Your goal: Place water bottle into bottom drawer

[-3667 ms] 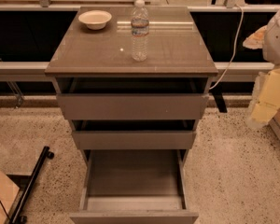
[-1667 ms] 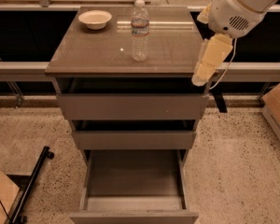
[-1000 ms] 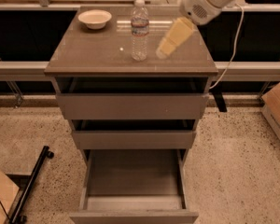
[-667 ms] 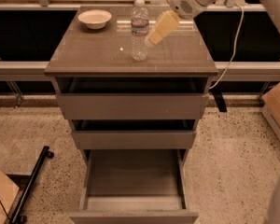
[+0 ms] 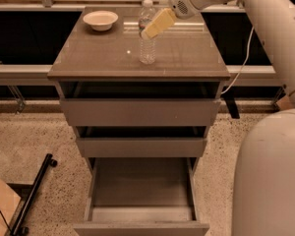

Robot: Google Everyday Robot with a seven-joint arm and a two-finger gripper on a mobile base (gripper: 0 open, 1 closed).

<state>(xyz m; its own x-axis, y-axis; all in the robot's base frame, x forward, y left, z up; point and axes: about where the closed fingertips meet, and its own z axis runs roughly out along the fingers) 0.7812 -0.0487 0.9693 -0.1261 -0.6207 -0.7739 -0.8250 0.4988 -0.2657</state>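
Camera view looks down from the front onto a grey-brown cabinet with 3 drawers, whose flat top serves as a table (image 5: 98, 58). The water bottle (image 5: 147, 48), small and clear with a white cap and a ribbed body, stands upright on the table in front of the middle. Behind it and to the left, near the far left corner and well apart from it, sits a shallow pale bowl (image 5: 100, 19). The robot's white arm (image 5: 255, 9) reaches in from the upper right, and its cream-coloured pincer (image 5: 150, 29) slants down to the left, with its tip in front of the upper part of the bottle, just below the neck. Whether the pincer is apart, together or clamped on the bottle cannot be told from this angle, nor whether it touches the bottle at all. Below the table, the top drawer (image 5: 140, 113) and the middle drawer (image 5: 141, 146) are each pulled out a little, showing dark gaps above their fronts. The bottom drawer (image 5: 140, 188) is pulled out much farther toward the camera, so its grey inside is in full view. The robot's rounded white body (image 5: 270, 176) fills the lower right corner. On the speckled floor (image 5: 34, 136) at the lower left lies a black pole (image 5: 34, 191).
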